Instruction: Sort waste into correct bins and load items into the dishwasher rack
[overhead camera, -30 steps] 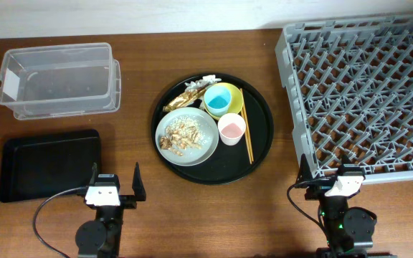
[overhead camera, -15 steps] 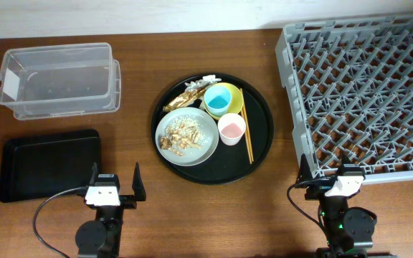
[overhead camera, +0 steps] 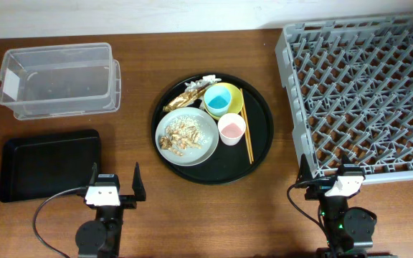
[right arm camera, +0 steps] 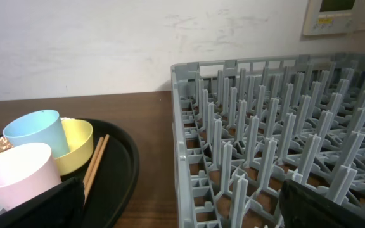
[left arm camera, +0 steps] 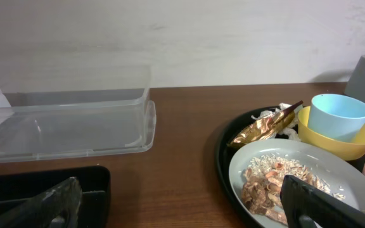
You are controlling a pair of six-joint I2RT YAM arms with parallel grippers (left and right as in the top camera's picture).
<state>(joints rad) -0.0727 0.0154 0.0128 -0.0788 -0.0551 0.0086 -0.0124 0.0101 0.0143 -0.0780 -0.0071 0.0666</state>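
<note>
On the round black tray (overhead camera: pixel 260 147) sit a pale grey plate (overhead camera: pixel 205 142) with food scraps (overhead camera: pixel 180 136), a light-blue cup (overhead camera: pixel 219 100) inside a yellow bowl (overhead camera: pixel 234 92), a pink cup (overhead camera: pixel 231 129), chopsticks (overhead camera: pixel 247 132), a gold wrapper (overhead camera: pixel 185 97) and a white napkin (overhead camera: pixel 208 79). The clear tub (overhead camera: pixel 57 80) is at the back left, the shallow black tray (overhead camera: pixel 47 165) in front of it. The grey rack (overhead camera: pixel 364 93) fills the right. My left gripper (overhead camera: pixel 113 185) and right gripper (overhead camera: pixel 321 170) are open and empty at the front edge. The left wrist view shows the plate (left arm camera: pixel 334 180), scraps (left arm camera: pixel 268 183) and wrapper (left arm camera: pixel 262 126).
The round black tray (right arm camera: pixel 122 171) lies between the bins and the rack (right arm camera: pixel 277 145). Bare wooden table runs between the tray and the rack, and in front of the tub (left arm camera: pixel 68 123). A pale wall stands behind the table.
</note>
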